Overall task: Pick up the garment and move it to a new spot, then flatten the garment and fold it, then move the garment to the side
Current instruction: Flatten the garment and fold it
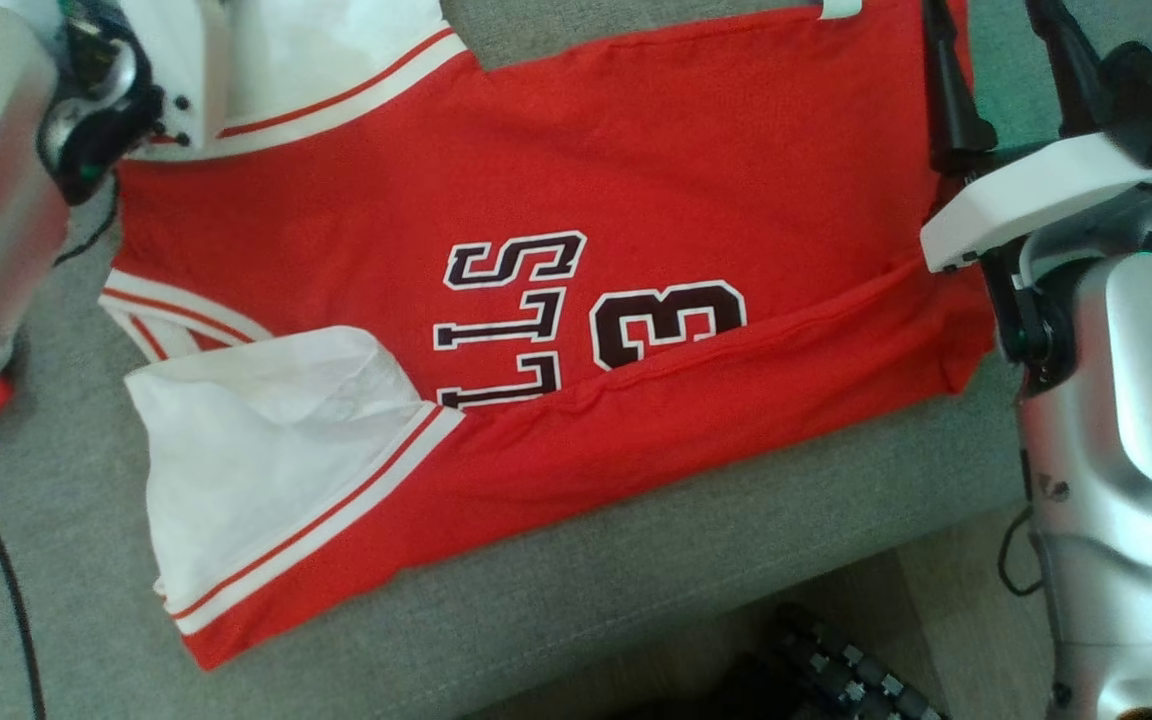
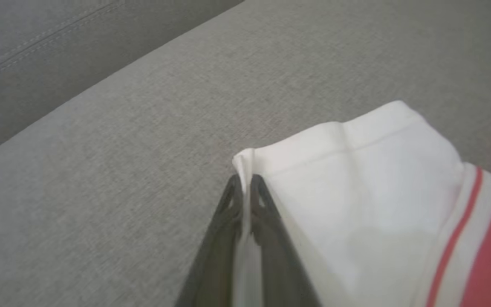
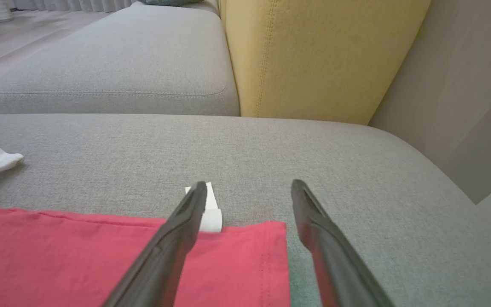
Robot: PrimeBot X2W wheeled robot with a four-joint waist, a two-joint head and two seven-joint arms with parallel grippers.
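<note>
The red shirt (image 1: 636,180) lies spread out on the grey sofa (image 1: 636,580), and its near side is folded over part of the letters. The left claw (image 2: 245,187) is squeezed tight on the edge of the white sleeve (image 2: 356,200), with a thin bit of cloth poking out between its tips. The right claw (image 3: 249,192) has its two fingers wide apart and holds nothing, at the far corner of the shirt next to a little white tag (image 3: 210,215)

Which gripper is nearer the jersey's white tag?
Right. The right gripper hangs open beside the white tag; the left gripper is shut on a white sleeve across the jersey.
</note>
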